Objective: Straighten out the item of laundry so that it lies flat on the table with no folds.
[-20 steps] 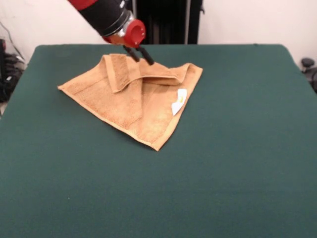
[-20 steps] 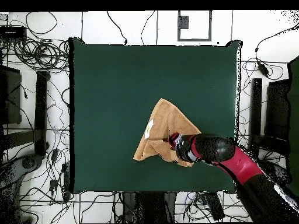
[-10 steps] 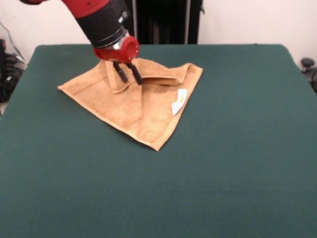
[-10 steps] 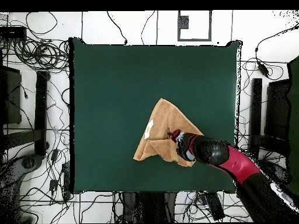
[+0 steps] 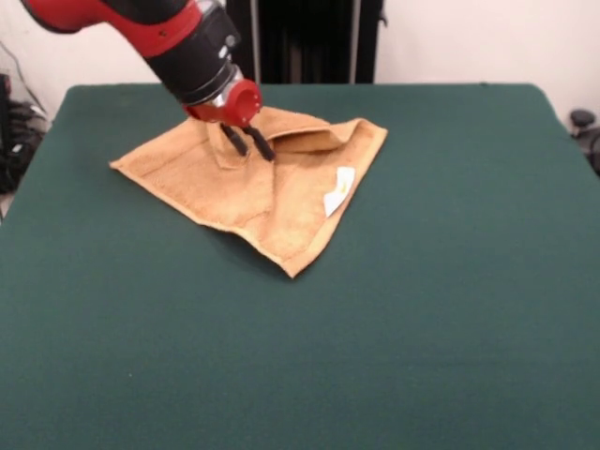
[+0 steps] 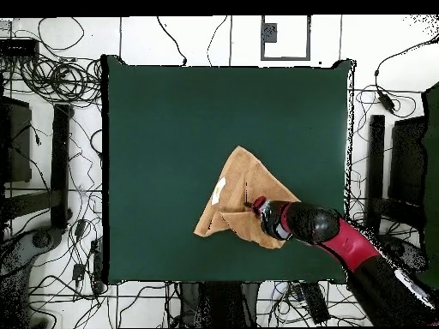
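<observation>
The towel [image 5: 253,192] lies well inside the far part of the table [image 5: 422,328], spread in a rough triangle with one corner pointing toward the camera in the front view and a folded-over flap [image 5: 309,134] along its far edge; a small white care tag [image 5: 337,190] shows on the right side of the cloth. The tool [image 5: 247,142] comes down at a slant from the red and black arm [image 5: 169,37], its two dark fingers [image 5: 262,144] widely parted with the tips on or in the cloth beside the folded band; whether any terry is actually pinched between them cannot be told from either view. The main risk is a grasp that takes more than one layer: the flap sits on top of the sheet beneath it, and a pinch through both would drag the whole towel across the table instead of opening the fold. A shallow bite on the loopy surface could also slip free partway through a pull, letting the flap drop into a fresh crease. Because the tool enters at an angle, a sideways pull may bunch the cloth beneath it, adding wrinkles. In the overhead view the arm covers part of the towel's right side, so its lie there is hidden.
</observation>
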